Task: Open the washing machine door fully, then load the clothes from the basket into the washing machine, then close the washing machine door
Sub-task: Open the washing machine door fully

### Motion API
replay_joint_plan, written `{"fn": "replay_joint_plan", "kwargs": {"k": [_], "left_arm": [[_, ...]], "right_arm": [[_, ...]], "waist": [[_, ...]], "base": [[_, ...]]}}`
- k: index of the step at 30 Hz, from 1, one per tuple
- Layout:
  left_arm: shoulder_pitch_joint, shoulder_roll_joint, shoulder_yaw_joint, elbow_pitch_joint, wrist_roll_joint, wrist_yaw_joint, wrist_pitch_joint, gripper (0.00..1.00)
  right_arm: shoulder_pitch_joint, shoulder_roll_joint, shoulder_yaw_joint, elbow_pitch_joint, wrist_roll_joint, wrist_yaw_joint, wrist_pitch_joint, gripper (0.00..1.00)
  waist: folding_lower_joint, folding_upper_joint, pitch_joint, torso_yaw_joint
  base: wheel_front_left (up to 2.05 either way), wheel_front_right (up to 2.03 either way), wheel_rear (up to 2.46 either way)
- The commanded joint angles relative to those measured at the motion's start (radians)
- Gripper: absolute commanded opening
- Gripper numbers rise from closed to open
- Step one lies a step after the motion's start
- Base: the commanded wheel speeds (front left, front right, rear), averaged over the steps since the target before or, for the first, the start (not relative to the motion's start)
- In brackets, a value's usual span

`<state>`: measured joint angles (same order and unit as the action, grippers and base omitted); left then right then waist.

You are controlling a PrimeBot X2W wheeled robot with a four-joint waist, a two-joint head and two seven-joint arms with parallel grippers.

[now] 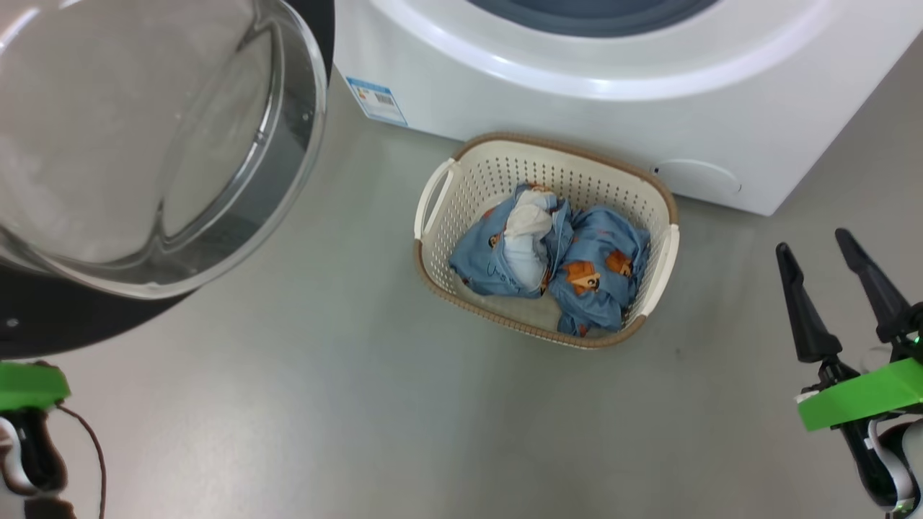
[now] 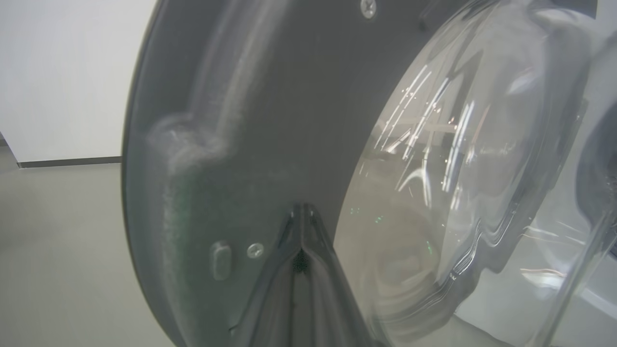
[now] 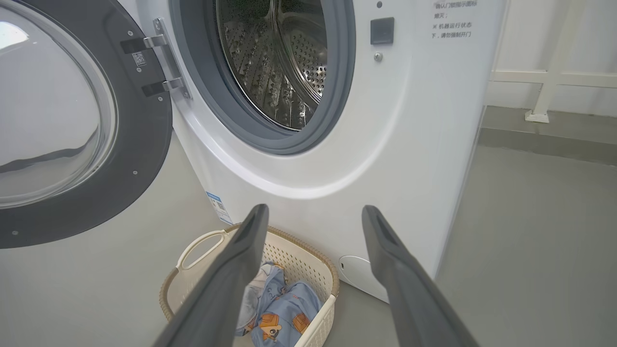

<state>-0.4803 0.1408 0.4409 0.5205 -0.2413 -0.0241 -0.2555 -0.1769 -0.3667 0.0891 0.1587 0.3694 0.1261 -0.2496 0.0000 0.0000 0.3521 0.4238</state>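
right gripper point(image 1: 813, 241) released, its two dark fingers spread apart, low and to the right of the washing machine point(image 3: 409, 144) front. left gripper point(image 2: 301, 212) clenched, fingers pressed tip to tip, close up against the inner black rim of the washing machine door point(image 3: 147, 140); touching it or not, cannot tell.

right wrist view gives the machine's open mouth: steel drum point(image 3: 279, 62), grey gasket point(image 3: 340, 96), two hinges, door standing wide open to the machine's left. head view cuts the machine off above its lower front, where the blue label point(image 1: 376, 99) and round cover point(image 1: 698, 176) sit. head view also looks straight down into the basket point(image 1: 490, 176), on the floor just in front of the machine, with the clothes point(image 1: 577, 267) inside: two light blue bundles side by side, orange-brown animal print, the one nearer the door showing white lining.

in the right wrist view the gripper's fingers hide part of the basket. in the left wrist view the door glass is streaked with glare and what lies behind it is hard to make out. in the head view the left fingers are hidden, with a green part of that arm at the lower left.
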Motion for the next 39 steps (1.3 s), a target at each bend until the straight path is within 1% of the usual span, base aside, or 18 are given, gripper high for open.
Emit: {"fn": "replay_joint_plan", "kwargs": {"k": [1,6,12,23,27,32,36,39], "left_arm": [[-0.03,0.059,0.04,-0.01,0.017,-0.003,-0.006,0.0],[-0.086,0.058,0.092,0.037,0.04,-0.001,-0.006,0.0],[-0.139,0.07,0.145,0.072,0.067,0.001,-0.006,0.0],[-0.218,0.115,0.229,0.143,0.115,0.009,-0.006,0.0],[-0.232,0.127,0.237,0.159,0.134,0.008,-0.006,0.0],[-0.241,0.125,0.241,0.162,0.151,0.005,-0.006,0.0],[-0.231,0.116,0.237,0.159,0.16,-0.007,-0.006,0.0],[-0.208,0.104,0.236,0.145,0.162,-0.028,-0.006,0.0]], "right_arm": [[-0.016,-0.021,0.014,-0.028,-0.001,0.005,-0.012,1.0],[-0.038,-0.038,0.013,-0.036,-0.001,0.005,-0.012,1.0],[-0.059,-0.053,0.009,-0.042,-0.002,0.005,-0.012,1.0],[-0.08,-0.07,0.002,-0.049,0.0,0.005,-0.012,1.0],[-0.083,-0.072,0.001,-0.05,0.0,0.005,-0.012,1.0],[-0.08,-0.072,0.004,-0.046,0.0,0.005,-0.012,1.0],[-0.075,-0.064,0.008,-0.041,0.0,0.005,-0.012,1.0],[-0.069,-0.054,0.011,-0.036,0.001,0.005,-0.012,1.0]], "waist": [[0.0,0.0,0.023,0.002],[0.0,0.0,0.074,-0.001],[0.0,0.0,0.121,-0.008],[0.0,0.0,0.165,-0.018],[0.0,0.0,0.171,-0.019],[0.0,0.0,0.162,-0.019],[0.0,0.0,0.139,-0.02],[0.0,0.0,0.108,-0.023]], "base": [[0.0,0.0,0.0],[0.0,0.0,0.0],[0.0,0.0,0.0],[0.0,0.0,0.0],[0.0,0.0,0.0],[0.0,0.0,0.0],[0.0,0.0,0.0],[0.0,0.0,0.0]]}}
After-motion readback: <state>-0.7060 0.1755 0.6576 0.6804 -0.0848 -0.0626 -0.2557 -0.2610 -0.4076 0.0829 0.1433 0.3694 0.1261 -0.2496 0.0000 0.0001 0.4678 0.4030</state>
